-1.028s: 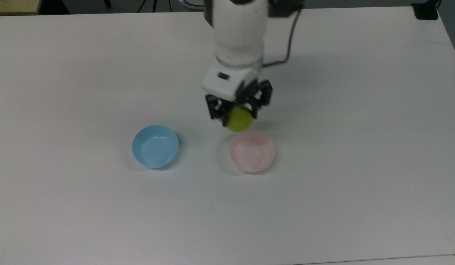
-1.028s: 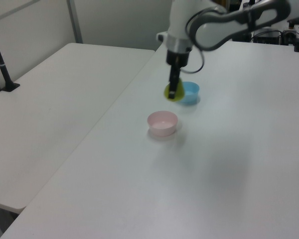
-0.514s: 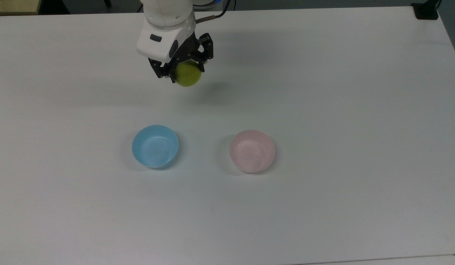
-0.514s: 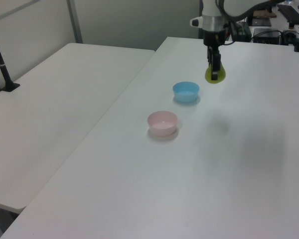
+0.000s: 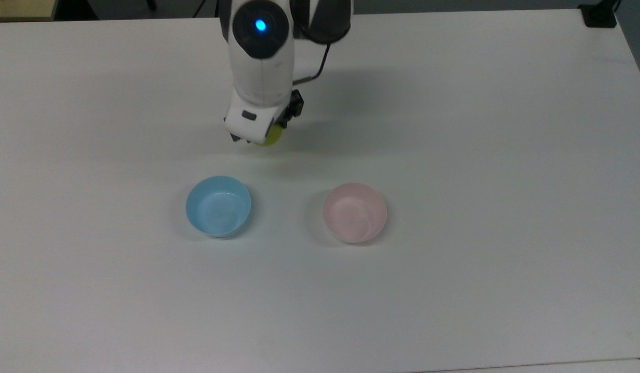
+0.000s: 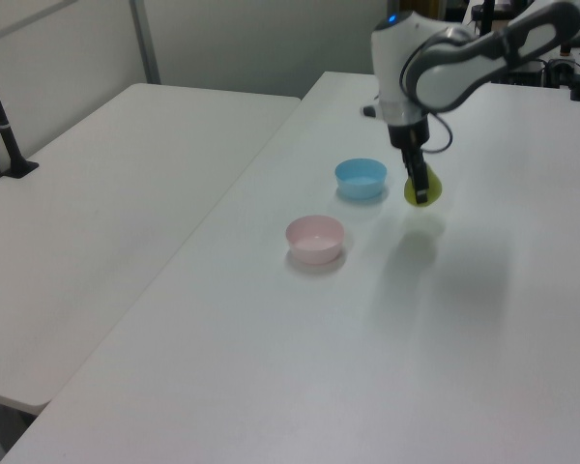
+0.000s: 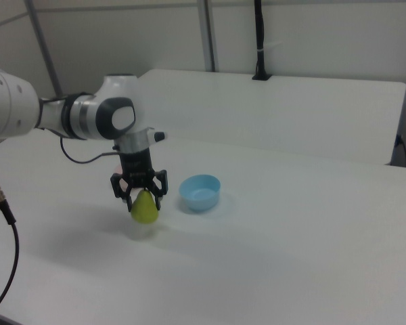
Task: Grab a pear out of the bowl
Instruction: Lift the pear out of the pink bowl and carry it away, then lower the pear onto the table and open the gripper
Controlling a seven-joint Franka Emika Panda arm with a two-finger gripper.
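Observation:
My gripper (image 7: 144, 198) is shut on the yellow-green pear (image 7: 145, 210), fingers clasping its wide body. The pear (image 6: 426, 191) hangs a little above the white table, its shadow just beneath it. In the top view the pear (image 5: 273, 137) peeks out under the white hand, behind the blue bowl (image 5: 218, 205) and to the top view's left of the pale pink bowl (image 5: 354, 212). The pink bowl (image 6: 315, 238) stands upright with nothing in it, well apart from the gripper.
The light blue bowl (image 6: 361, 178) stands close to the pear, on the left view's left of it; it lies on the right view's right as bowl (image 7: 200, 191). A second white table (image 6: 106, 193) adjoins this one. The arm's cable (image 5: 320, 62) trails behind the hand.
A second ago the pear hung just over the pink bowl. The gripper carried it far back and to the top view's left, and has now come forward and lower, behind the blue bowl.

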